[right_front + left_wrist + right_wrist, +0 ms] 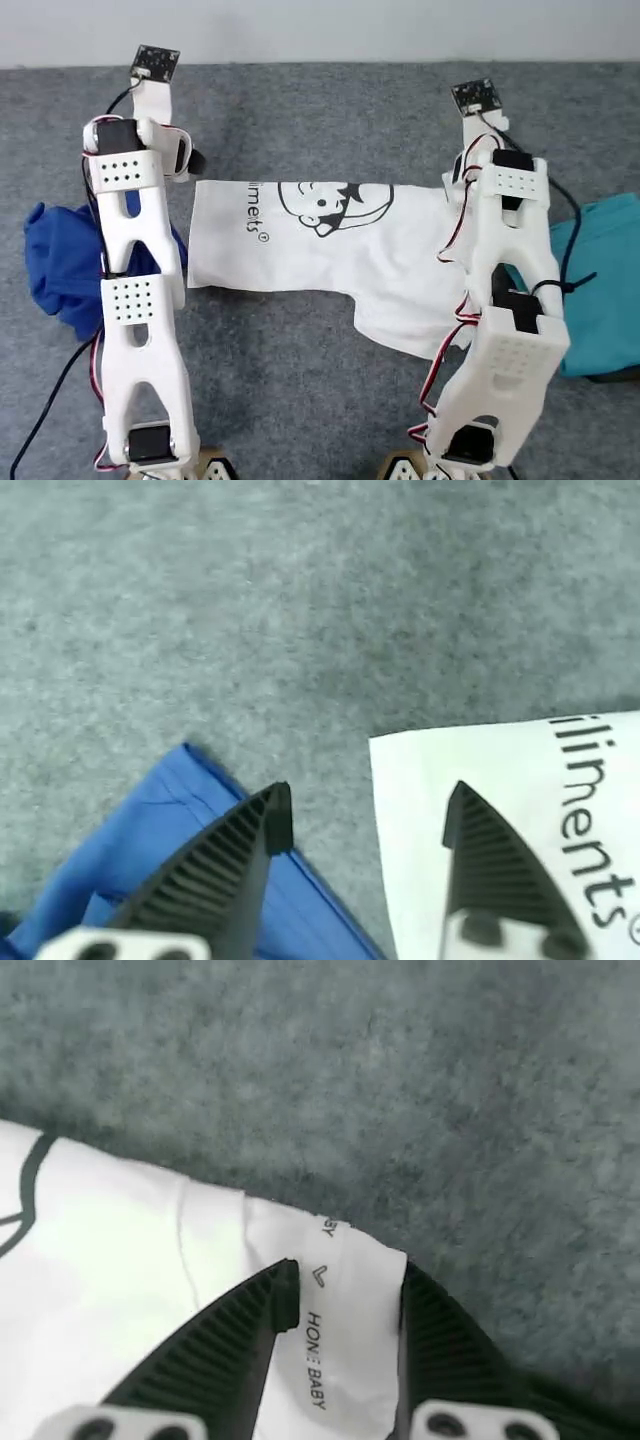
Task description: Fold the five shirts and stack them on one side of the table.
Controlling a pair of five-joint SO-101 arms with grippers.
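High view, white shirt [330,260]: lies folded in half lengthwise and print-up across the middle of the table [320,120], hem toward the left edge, neck toward the right edge.
High view, other shirts: a blue shirt [55,260] is bunched at the left edge and a teal shirt [610,290] lies at the right edge.
Left wrist view, left gripper [368,805]: jaws are wide and hold nothing. One is over the blue shirt's edge, the other over the white shirt's hem corner.
Right wrist view, right gripper [348,1285]: jaws are narrowly apart, astride the collar band and not pinching it.
Step in hand: probably taking hold of the white shirt for its next fold.
Doing it well: shift the left jaws fully onto the hem corner, clear of the blue cloth, before closing. Then pinch both ends together and lift level, so the fabric stays taut.
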